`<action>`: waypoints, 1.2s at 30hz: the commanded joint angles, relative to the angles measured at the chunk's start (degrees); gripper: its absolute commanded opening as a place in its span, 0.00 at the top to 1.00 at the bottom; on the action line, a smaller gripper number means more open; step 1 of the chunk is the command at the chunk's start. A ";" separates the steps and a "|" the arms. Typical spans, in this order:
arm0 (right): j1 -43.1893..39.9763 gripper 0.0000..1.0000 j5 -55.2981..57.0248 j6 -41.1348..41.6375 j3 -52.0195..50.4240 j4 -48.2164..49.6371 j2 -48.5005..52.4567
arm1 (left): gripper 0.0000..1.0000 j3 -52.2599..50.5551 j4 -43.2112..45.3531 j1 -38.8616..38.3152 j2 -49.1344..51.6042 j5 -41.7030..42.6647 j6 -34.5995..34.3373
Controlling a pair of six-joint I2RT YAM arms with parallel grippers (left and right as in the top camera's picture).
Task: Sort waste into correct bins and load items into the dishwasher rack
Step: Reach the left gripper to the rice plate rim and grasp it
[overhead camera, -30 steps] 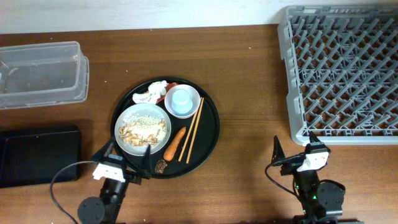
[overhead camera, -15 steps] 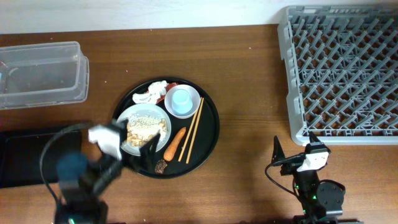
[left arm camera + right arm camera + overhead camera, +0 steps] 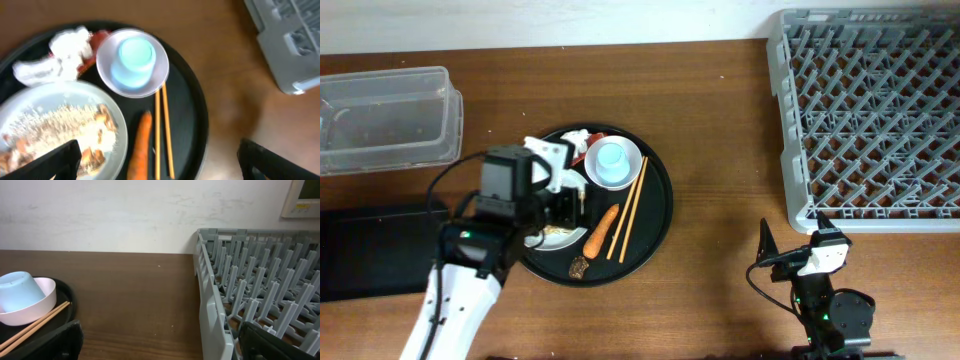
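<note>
Left fingers (image 3: 52, 162) splayed wide, nothing between them. The left gripper (image 3: 564, 206) hangs over the round black tray (image 3: 660, 215), above the right part of the plate (image 3: 60, 92). Lower centre of the left wrist view, between the jaws, is the carrot (image 3: 140, 145). Its long axis runs up-frame, parallel to the chopsticks (image 3: 163, 127) just beside it on the right. The plate fills the lower left there, with rice and beige scraps (image 3: 60, 127) piled on it. Further up, the cup (image 3: 132, 55) sits in the bowl (image 3: 156, 80), with tissue (image 3: 67, 45) and red wrapper (image 3: 99, 36) at upper left. In the overhead a dark scrap (image 3: 579, 267) lies by the tray's lower edge. Left arm is clearly nearer. Looks like a waste pick, with the carrot best lined up, since the jaws would close across its width. Right gripper (image 3: 792, 238) also spread apart and empty, lower right of the overhead, well apart from the tray and near the rack (image 3: 785, 120) at upper right. Clear tub (image 3: 450, 120) is upper left, black tray bin (image 3: 360, 250) lower left. Brown wooden table (image 3: 720, 120), plain white wall (image 3: 100, 215) behind.
</note>
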 commanded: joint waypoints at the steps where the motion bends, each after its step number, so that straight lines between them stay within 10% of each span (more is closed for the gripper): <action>1: -0.37 0.02 0.52 -0.33 -0.94 0.17 -0.46 | 0.01 1.51 0.81 -3.67 2.19 -8.31 -1.29; 9: -0.37 0.02 0.52 -0.33 -0.94 0.17 -0.44 | 0.01 1.53 1.40 -3.80 12.00 -9.99 -9.55; 13: -0.37 0.02 0.52 -0.33 -0.94 0.17 -0.46 | 0.22 1.53 1.64 -3.80 17.46 -13.70 -11.91; 24: -0.37 0.02 0.52 -0.33 -0.94 0.17 -0.44 | 0.36 1.53 3.37 -5.90 24.76 -16.41 -12.07; 36: -0.37 0.02 0.52 -0.33 -0.94 0.17 -0.46 | 0.38 1.51 7.56 -10.29 31.91 -28.85 -15.72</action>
